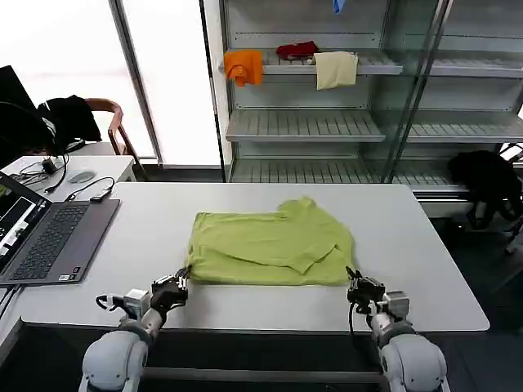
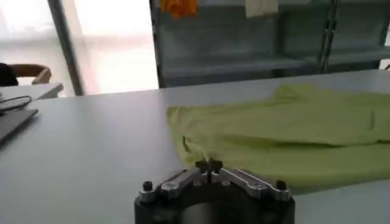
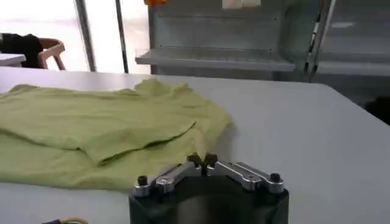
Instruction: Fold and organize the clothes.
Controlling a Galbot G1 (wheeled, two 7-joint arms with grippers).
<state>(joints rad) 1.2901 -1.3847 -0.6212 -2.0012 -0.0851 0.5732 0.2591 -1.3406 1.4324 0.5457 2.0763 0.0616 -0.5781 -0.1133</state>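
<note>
The clothes are one lime-green T-shirt (image 1: 270, 249), lying folded and flat in the middle of the white table (image 1: 425, 245). One layer is folded over on top (image 3: 122, 131), and the collar end points toward the shelves. My left gripper (image 1: 183, 279) sits low at the shirt's near left corner, fingers shut together (image 2: 208, 164), with cloth pinched between them. At the near right corner my right gripper (image 1: 352, 279) is likewise shut (image 3: 202, 160) on the shirt's edge (image 2: 244, 152).
An open laptop (image 1: 57, 237) lies on the table's left side. A side table with a mouse and cables (image 1: 82, 175) is behind it. The shelf unit (image 1: 327, 122) behind holds orange, red and cream cloths. Black garments hang at the far left and right.
</note>
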